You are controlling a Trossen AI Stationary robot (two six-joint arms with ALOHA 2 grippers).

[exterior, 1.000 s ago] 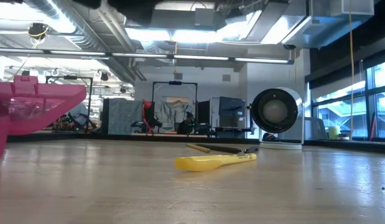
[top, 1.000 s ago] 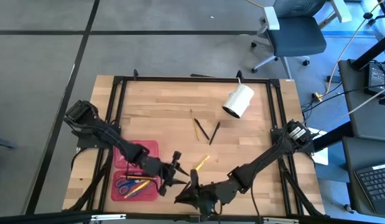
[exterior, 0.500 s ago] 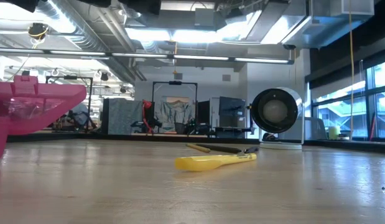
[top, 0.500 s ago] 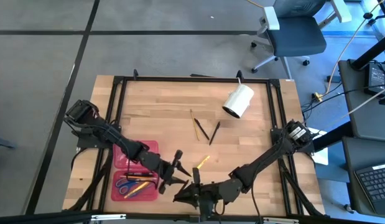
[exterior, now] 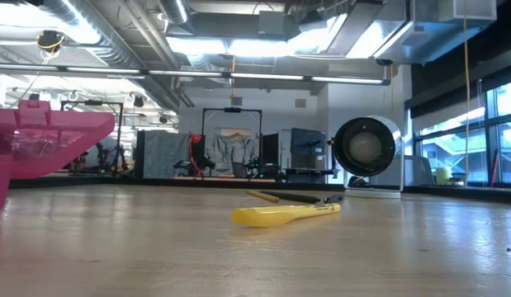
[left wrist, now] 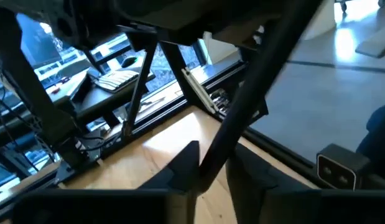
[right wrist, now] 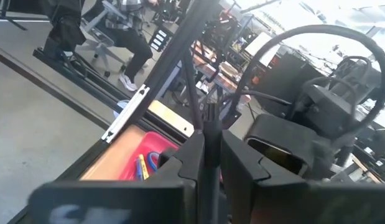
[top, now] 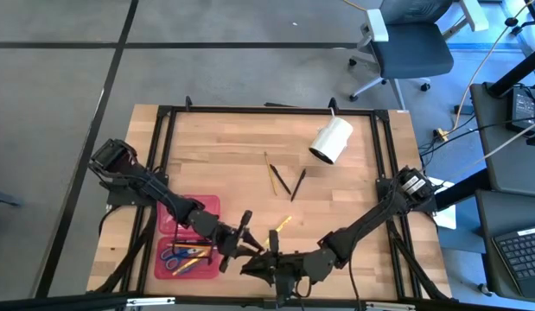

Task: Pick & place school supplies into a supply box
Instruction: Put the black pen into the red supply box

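Both dark grippers meet near the table's front edge, just beside the open red translucent plastic pencil case [top: 187, 246]. The right gripper [right wrist: 212, 163] pinches a thin black pen [right wrist: 209, 124]. The left gripper [left wrist: 212, 177] has its fingers pressed against the same dark stick. The pen looks light, stiff and slippery; gripping mid-shaft seems safest.

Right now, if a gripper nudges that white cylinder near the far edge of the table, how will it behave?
The white cylinder is held up on a flat base, so a push would probably slide or tip it. In the low view its end looks open and hollow, suggesting it is light. Its smooth round wall may slip between narrow fingers.
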